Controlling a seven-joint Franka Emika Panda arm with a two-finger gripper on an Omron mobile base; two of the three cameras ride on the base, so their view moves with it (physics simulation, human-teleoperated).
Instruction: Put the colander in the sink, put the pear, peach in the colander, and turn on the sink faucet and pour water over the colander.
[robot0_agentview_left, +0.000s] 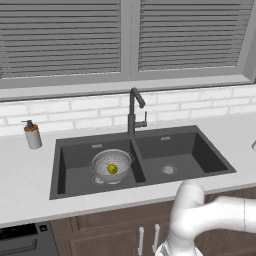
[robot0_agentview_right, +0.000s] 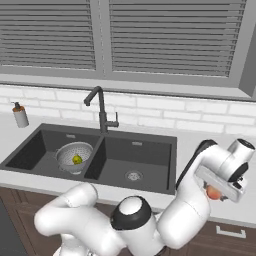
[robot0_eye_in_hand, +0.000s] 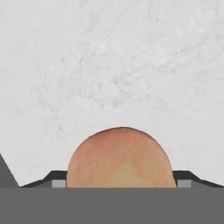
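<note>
The silvery colander (robot0_agentview_left: 100, 161) (robot0_agentview_right: 65, 151) stands in the left basin of the dark sink (robot0_agentview_left: 190, 147) (robot0_agentview_right: 150, 155), with the yellow-green pear (robot0_agentview_left: 112, 169) (robot0_agentview_right: 77, 160) inside it. On the white counter right of the sink lies the orange-pink peach (robot0_agentview_right: 213, 192) (robot0_eye_in_hand: 120, 157). My gripper (robot0_agentview_right: 216, 194) (robot0_eye_in_hand: 121, 182) points down over it, and both dark fingertips (robot0_eye_in_hand: 58, 181) press against its sides. The gooseneck faucet (robot0_agentview_left: 132, 112) (robot0_agentview_right: 101, 110) rises behind the divider, and no water shows at its spout.
A soap pump bottle (robot0_agentview_left: 32, 135) (robot0_agentview_right: 20, 116) stands on the counter left of the sink. White tiles and a blinded window back the counter. My arm's elbow hangs in front of the cabinet doors below the right basin.
</note>
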